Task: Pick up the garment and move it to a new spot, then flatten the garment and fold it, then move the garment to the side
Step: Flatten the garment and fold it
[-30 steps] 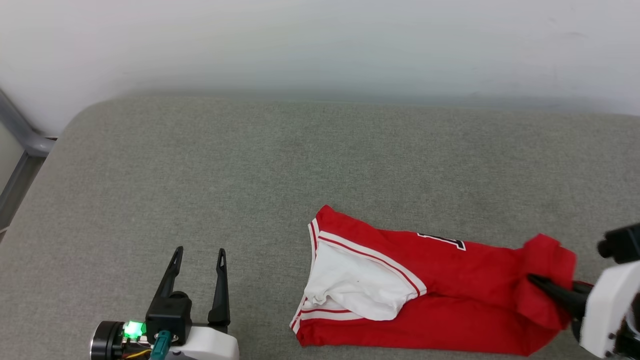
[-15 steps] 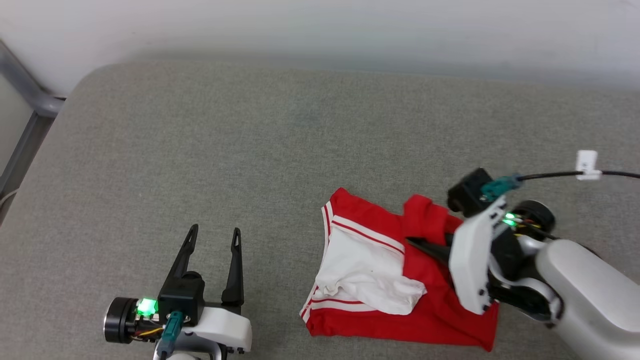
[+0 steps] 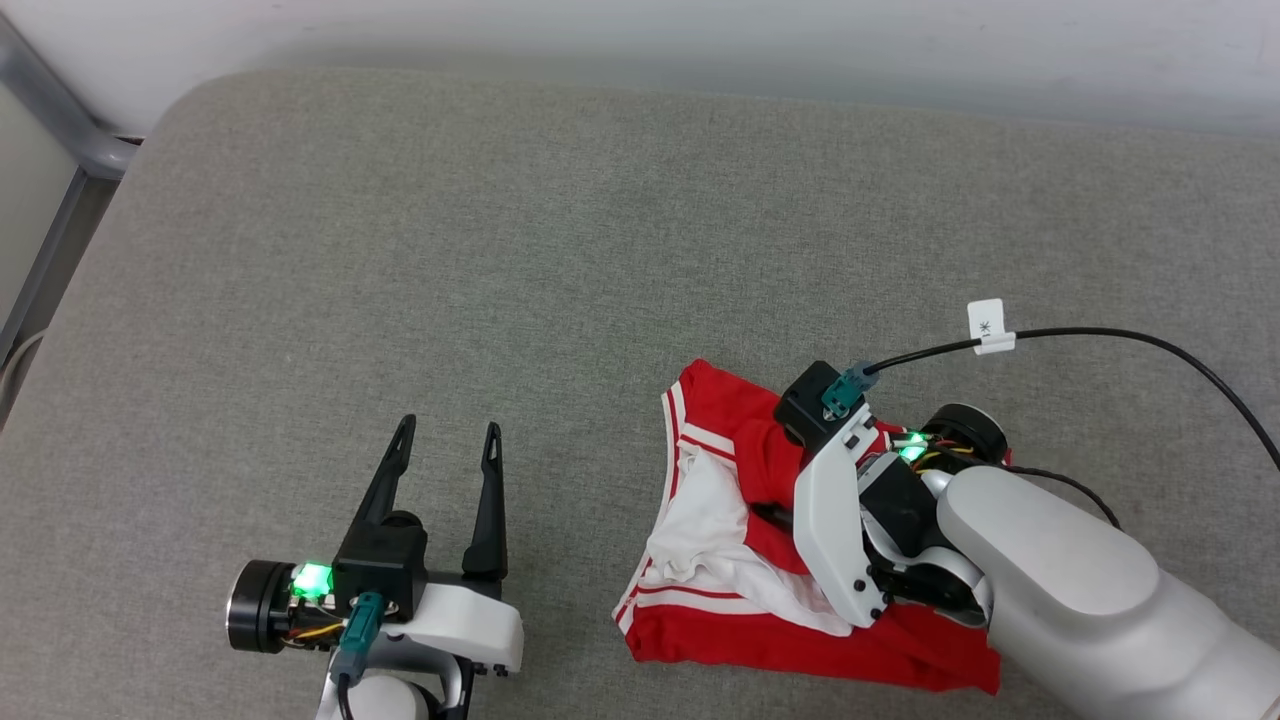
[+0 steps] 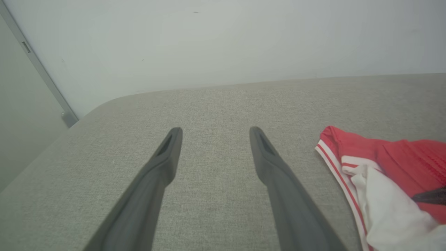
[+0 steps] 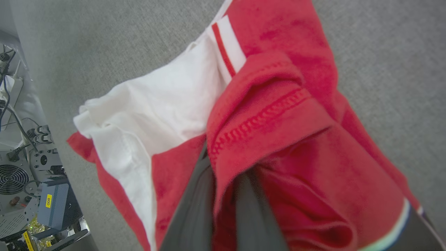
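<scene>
The garment (image 3: 735,445), a red shirt with a white sleeve (image 3: 700,520) and striped trim, lies on the grey cushion at the lower right, folded over on itself. My right gripper (image 3: 768,515) is over it, shut on the garment's red hem, which it holds doubled back across the shirt. In the right wrist view the hem (image 5: 264,118) is pinched between the two dark fingers of the right gripper (image 5: 223,174). My left gripper (image 3: 448,430) stands open and empty to the garment's left. The left wrist view shows the left gripper (image 4: 216,130) over bare cushion, the garment (image 4: 400,157) off to its right.
The grey cushioned surface (image 3: 500,250) stretches back to a white wall. A grey metal frame (image 3: 60,130) stands at the far left corner. A black cable with a white tag (image 3: 990,325) arcs over my right arm. Electronic equipment (image 5: 28,195) sits beyond the cushion's edge.
The right gripper has carried the red hem leftward across the shirt, folding the right part over the left. The head camera has tilted down. The left gripper stays open.
</scene>
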Available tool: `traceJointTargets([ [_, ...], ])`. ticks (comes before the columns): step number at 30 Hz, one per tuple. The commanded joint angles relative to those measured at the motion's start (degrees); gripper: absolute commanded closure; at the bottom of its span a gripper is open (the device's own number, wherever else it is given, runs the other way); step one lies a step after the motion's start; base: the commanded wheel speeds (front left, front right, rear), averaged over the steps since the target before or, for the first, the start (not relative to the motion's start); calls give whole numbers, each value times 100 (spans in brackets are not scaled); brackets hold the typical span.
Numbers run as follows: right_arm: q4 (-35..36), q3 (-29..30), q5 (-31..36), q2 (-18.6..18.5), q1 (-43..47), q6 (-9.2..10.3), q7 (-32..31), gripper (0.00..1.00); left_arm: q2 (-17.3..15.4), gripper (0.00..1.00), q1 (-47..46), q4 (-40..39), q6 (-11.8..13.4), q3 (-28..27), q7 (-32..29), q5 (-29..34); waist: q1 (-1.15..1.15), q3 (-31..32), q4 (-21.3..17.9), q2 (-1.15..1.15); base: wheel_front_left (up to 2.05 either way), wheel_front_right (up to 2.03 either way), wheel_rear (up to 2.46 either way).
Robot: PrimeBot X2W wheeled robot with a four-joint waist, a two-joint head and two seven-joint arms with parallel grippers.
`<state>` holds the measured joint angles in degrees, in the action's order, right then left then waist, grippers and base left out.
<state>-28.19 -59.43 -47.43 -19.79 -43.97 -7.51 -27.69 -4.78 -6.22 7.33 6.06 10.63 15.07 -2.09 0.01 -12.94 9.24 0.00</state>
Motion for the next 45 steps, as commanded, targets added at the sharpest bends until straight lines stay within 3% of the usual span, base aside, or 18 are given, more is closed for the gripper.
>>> traceJointTargets([
  [1, -98, -84, -6, 8, -27, 5, 18, 100, 14, 0, -43, 16, -11, -5, 13, 26, -1, -7, 3, 0, 0, 0, 0],
  [4, -305, -207, -74, 50, -19, 6, 293, 100, 33, 0, -73, 28, -18, -42, 13, 17, -1, 1, -15, 0, 0, 0, 0],
  [5, -343, -180, -120, 57, -35, 7, 450, 73, 37, 0, -65, 34, -16, -61, 13, 14, -1, 20, -29, 0, 0, 0, 0],
  [6, -343, -156, -151, 57, -49, 7, 597, 18, 36, 0, -41, 41, -15, -82, 13, 9, -1, 49, -49, 0, 0, 0, 0],
  [7, -319, -143, -163, 39, -76, 7, 757, 0, 33, 0, -9, 49, -16, -102, 13, 7, -1, 82, -73, 0, 0, 0, 0],
  [17, 386, 370, 44, -760, 290, 5, 2450, 0, -56, 0, 291, -22, -56, -279, 13, 18, -1, 547, -383, 0, 0, 0, 0],
  [20, 445, 835, 398, -987, 553, 6, 3032, 0, -79, 0, 379, -53, -61, -322, 13, 21, -1, 680, -517, 0, 0, 0, 0],
  [25, 391, 1901, 1022, -981, 1222, 6, 3856, 0, -90, 0, 521, -120, -85, -380, 13, 3, -1, 850, -699, 0, 0, 0, 0],
  [31, 528, 3512, 1912, -565, 2165, 5, 4243, 0, -92, 0, 661, -178, -104, -418, 13, -15, -1, 1031, -848, 0, 0, 0, 0],
  [37, 1321, 4914, 2903, 58, 3180, 5, 4288, 0, -102, 0, 780, -218, -137, -426, 13, -12, -1, 1159, -882, 0, 0, 0, 0],
  [45, 2412, 5844, 3594, 760, 4384, 5, 4285, 0, -98, 0, 961, -275, -141, -450, 13, -30, -1, 1256, -812, 0, 0, 0, 0],
])
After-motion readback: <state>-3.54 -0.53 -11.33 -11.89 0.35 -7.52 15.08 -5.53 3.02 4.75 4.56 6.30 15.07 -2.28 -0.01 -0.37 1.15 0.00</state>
